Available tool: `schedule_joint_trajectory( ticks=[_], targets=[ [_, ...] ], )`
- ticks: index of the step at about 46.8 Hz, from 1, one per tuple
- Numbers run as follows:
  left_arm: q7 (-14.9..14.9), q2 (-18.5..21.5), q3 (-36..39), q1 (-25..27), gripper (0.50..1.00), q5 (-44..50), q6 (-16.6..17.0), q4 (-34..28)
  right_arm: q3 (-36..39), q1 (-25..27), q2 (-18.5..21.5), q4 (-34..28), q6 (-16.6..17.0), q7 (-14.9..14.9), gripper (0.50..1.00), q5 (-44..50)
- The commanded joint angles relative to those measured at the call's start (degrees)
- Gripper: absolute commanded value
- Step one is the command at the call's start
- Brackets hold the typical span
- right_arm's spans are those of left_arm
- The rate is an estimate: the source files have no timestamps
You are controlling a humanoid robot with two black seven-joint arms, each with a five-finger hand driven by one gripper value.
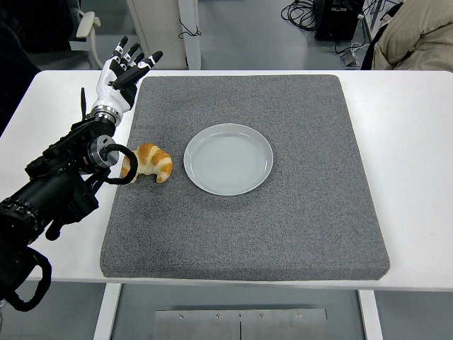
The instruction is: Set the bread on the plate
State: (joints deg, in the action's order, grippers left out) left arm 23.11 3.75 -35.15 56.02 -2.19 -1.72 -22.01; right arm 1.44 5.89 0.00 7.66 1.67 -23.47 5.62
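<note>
1. Head view: a white table [417, 142] carries a large grey mat [283, 219] that covers most of its middle.
2. A round pale plate [228, 159] lies on the mat, a little toward nine o'clock from the mat's centre, and holds nothing.
3. The bread [150, 162], a golden croissant-shaped piece, lies on the mat at nine o'clock from the plate, just beside its rim but apart from it, near the mat's left edge.
4. The left hand [120, 71] is raised over the table at eleven o'clock from the bread, well apart from it, beside the mat's far left corner. Its black palm faces right, and its black-tipped fingers [153, 57] are spread wide and hold nothing.
5. The black left arm [53, 188] comes in from the picture's lower left; a black cable loop [122, 164] at the forearm lies against the bread's left end, covering a small part of it.
6. The right arm does not show.
7. At one o'clock, beyond the table, a person's beige sleeve [417, 35] shows at the picture's top corner.
</note>
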Motion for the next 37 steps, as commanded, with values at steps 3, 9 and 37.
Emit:
schedule_joint_trajectory(
  ticks=[3, 9, 37],
  targets=[
    [-0.2, 0.3, 0.5, 0.5, 0.977, -0.4, 0.0, -0.6, 0.0, 0.0, 0.0, 0.0, 0.0, 0.0, 1.000, 0.0],
    [-0.6, 1.6, 2.8, 0.8, 0.975, -1.4, 0.0, -2.1, 0.0, 0.0, 0.0, 0.0, 0.0, 0.0, 1.000, 0.0],
    [-2.8, 20.9, 15.2, 0.3, 0.969, -11.2, 5.5, -26.5, 0.0, 0.0, 0.0, 0.0, 0.0, 0.0, 1.000, 0.0]
  ],
)
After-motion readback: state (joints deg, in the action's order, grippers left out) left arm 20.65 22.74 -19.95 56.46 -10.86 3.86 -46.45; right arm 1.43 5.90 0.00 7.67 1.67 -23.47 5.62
